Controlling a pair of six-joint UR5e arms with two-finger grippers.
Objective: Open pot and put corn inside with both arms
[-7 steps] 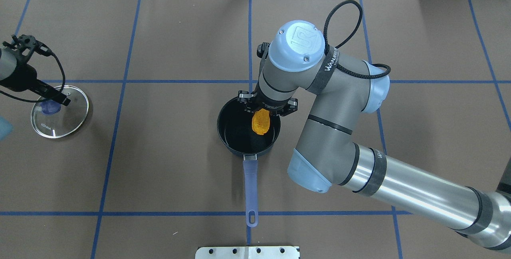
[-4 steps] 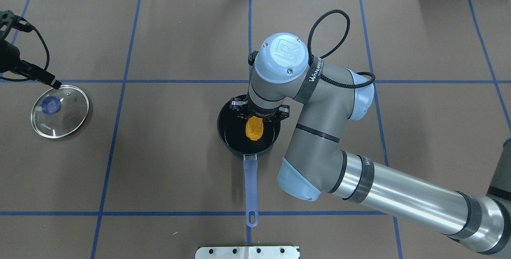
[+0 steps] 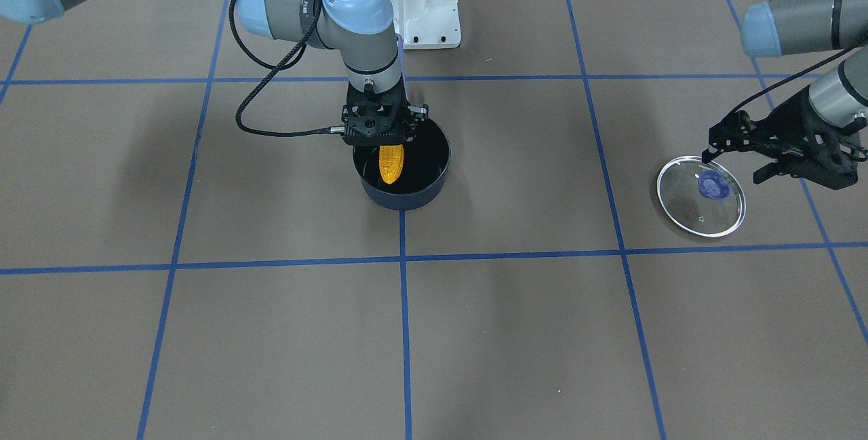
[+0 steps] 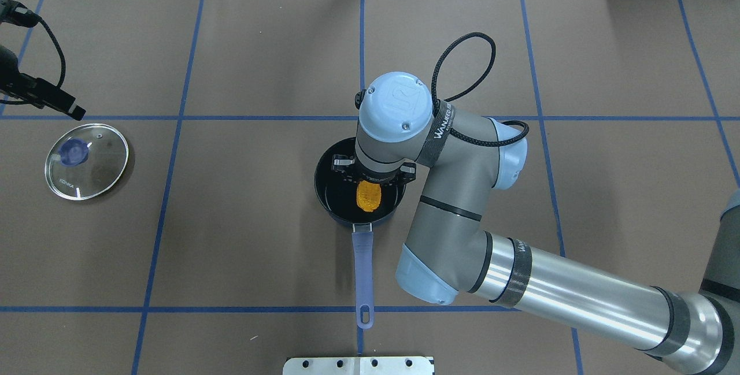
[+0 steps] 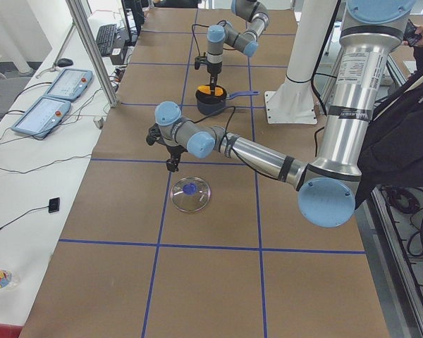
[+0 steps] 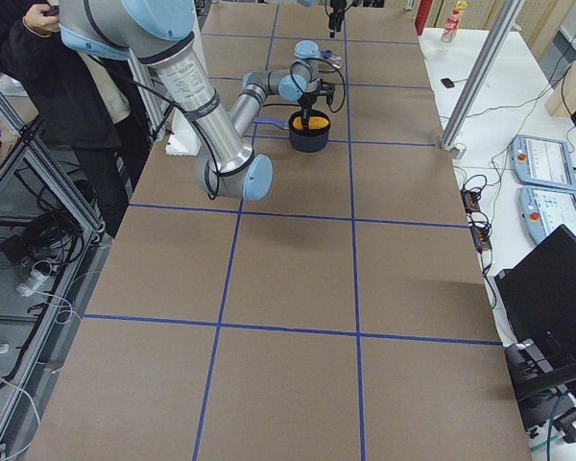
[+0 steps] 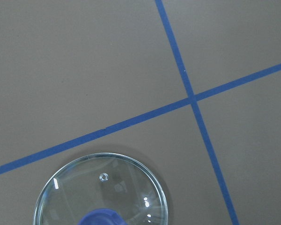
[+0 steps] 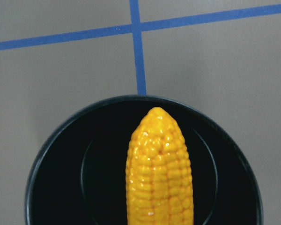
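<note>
1. Clenched in right end effector (image 3: 388,145): yellow-orange bumpy toy corn cob (image 4: 368,197), held level at mouth of small navy saucepan (image 4: 332,196), likely for a short drop.
2. Parked at saucepan's 9 o'clock on brown worktop (image 4: 231,248): round glass lid (image 4: 87,160), well apart, mouth left open.
3. Near lid, fingers spread, grasping nothing: left end effector (image 3: 736,162).

Covered or cropped
Under the wrist from overhead: fingers of right gripper (image 4: 372,178), top of corn (image 4: 369,197). Cut by frame edges: left gripper (image 4: 68,108), glass lid (image 7: 100,187), pot (image 8: 84,136) rim, corn's base.
</note>
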